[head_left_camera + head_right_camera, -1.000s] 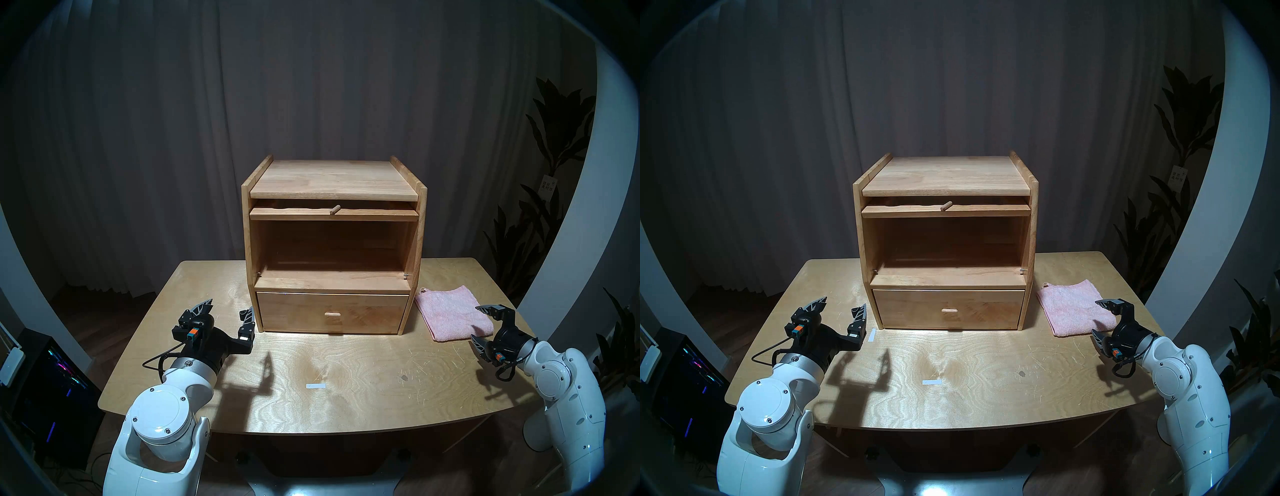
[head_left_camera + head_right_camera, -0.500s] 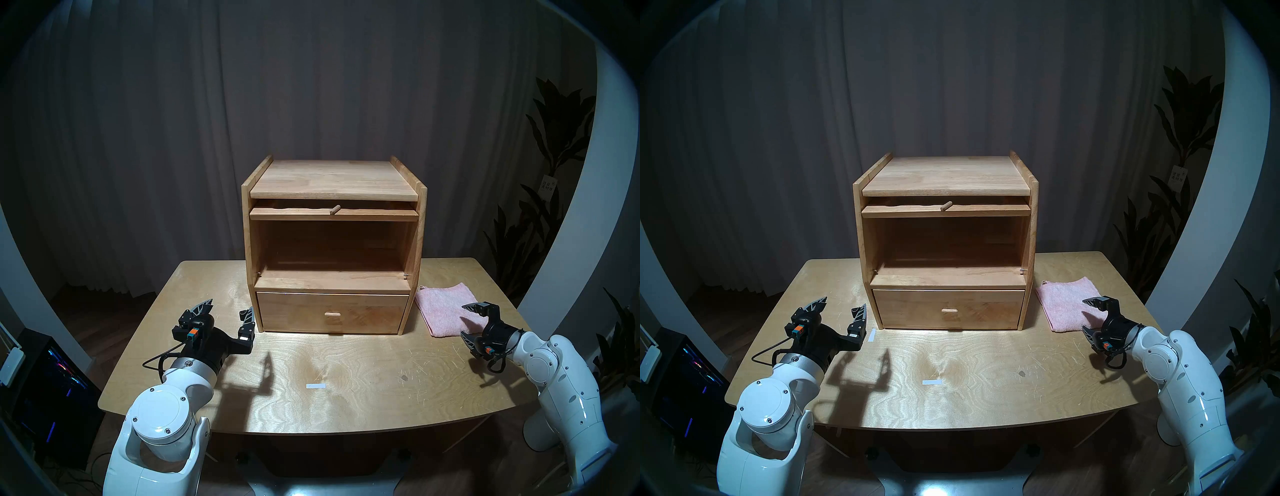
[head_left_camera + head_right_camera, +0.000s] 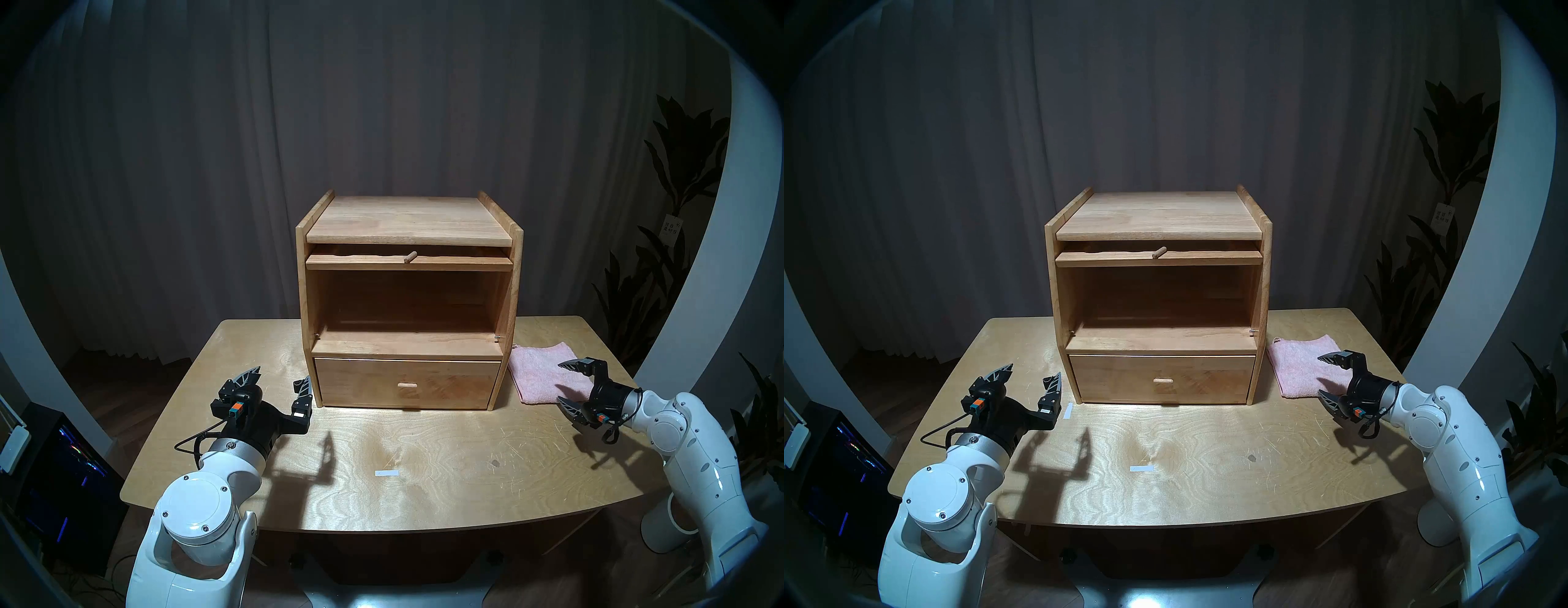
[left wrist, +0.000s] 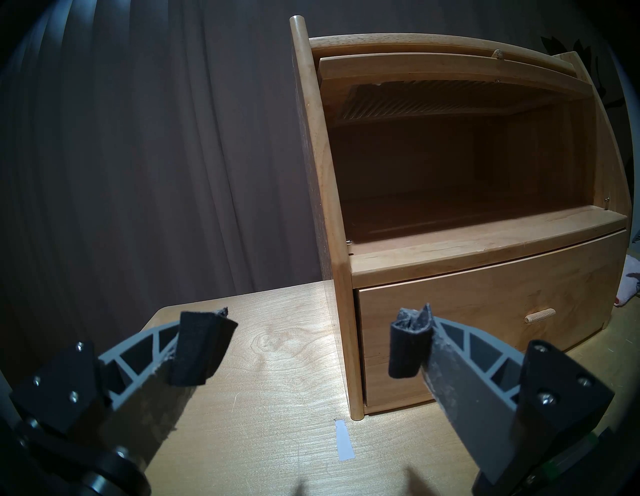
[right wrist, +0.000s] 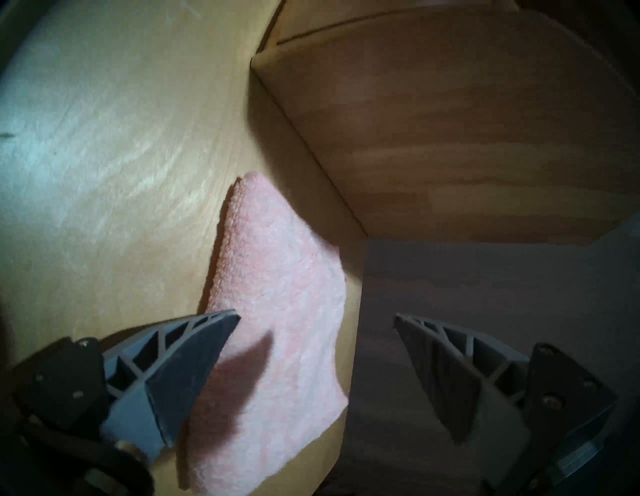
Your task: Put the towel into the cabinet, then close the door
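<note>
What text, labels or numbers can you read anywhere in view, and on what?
Paper tag hanging on the plant: dark characters in rows, too small to read.
White tape strip on the table: blank.
Second tape strip by the cabinet corner: blank.
Cabinet, drawer, towel, both grippers: no markings to be seen.

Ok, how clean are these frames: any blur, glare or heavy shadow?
Head views: sharp, hard arm shadows on the table, glare strip under the cabinet. Left wrist: sharp, dim compartment. Right wrist: soft, tilted, a finger shadow on the pink towel.
</note>
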`<state>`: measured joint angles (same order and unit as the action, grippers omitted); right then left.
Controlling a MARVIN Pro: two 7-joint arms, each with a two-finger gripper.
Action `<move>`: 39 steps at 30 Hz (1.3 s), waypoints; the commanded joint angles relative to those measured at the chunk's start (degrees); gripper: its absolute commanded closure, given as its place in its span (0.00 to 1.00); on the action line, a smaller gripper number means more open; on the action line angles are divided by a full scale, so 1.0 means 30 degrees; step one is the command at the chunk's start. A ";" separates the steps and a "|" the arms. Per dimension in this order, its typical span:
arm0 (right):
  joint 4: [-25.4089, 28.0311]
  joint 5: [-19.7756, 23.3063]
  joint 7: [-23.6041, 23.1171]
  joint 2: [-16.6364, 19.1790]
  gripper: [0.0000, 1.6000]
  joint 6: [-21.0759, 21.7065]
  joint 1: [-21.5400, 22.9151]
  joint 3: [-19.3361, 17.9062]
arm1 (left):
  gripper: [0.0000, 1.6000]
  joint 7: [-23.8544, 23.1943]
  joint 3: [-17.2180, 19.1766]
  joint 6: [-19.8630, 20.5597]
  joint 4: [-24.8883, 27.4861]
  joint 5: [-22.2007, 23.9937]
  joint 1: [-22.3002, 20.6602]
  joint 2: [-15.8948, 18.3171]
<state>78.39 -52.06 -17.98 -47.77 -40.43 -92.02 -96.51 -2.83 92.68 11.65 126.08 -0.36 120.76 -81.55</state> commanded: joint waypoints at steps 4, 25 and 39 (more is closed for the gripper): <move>0.1768 0.0918 -0.2192 0.2713 0.00 -0.1886 -0.3011 -0.2628 | 0.00 0.0017 0.0005 -0.0084 0.0357 0.0014 -0.0097 -0.0018; 0.1160 0.1163 -0.3118 -0.0853 0.00 0.1332 0.0042 0.0985 | 0.00 0.0021 0.0007 -0.0080 0.0390 0.0016 -0.0078 -0.0021; -0.2851 -0.0783 -0.1828 -0.0902 0.00 0.1610 0.3063 0.2645 | 0.00 0.0034 0.0011 -0.0061 0.0460 0.0018 -0.0036 -0.0033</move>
<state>76.08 -52.05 -24.13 -50.13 -35.04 -88.21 -90.61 -2.83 92.68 11.65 126.08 -0.36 120.77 -81.53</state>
